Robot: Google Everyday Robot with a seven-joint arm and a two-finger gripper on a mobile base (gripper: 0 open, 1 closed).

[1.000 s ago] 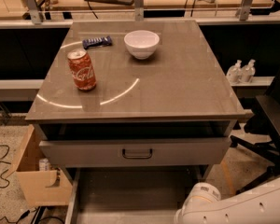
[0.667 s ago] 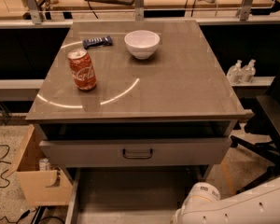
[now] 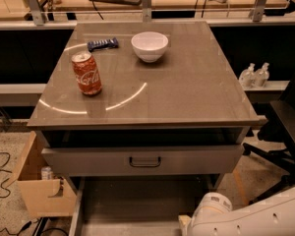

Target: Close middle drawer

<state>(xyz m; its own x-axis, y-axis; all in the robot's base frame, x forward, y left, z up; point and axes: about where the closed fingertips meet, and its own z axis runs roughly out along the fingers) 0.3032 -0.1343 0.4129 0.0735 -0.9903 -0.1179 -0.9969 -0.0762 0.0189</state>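
The middle drawer (image 3: 137, 203) stands pulled far out below the cabinet. I see its shallow grey inside and left side wall; its front and handle lie below the picture's lower edge. Above it sits the taller-fronted grey drawer (image 3: 142, 160) with a dark loop handle, a little way out from under the tabletop. A white segment of my arm (image 3: 246, 218) shows at the bottom right, beside the open drawer's right side. My gripper is out of view but for a tan fingertip at the bottom edge, left of the arm.
On the tabletop (image 3: 187, 87) stand a red cola can (image 3: 87, 73), a white bowl (image 3: 149, 46) and a dark blue snack bar (image 3: 103, 44). A cardboard box (image 3: 39, 191) sits on the floor at left. A black office chair (image 3: 285, 132) stands at right.
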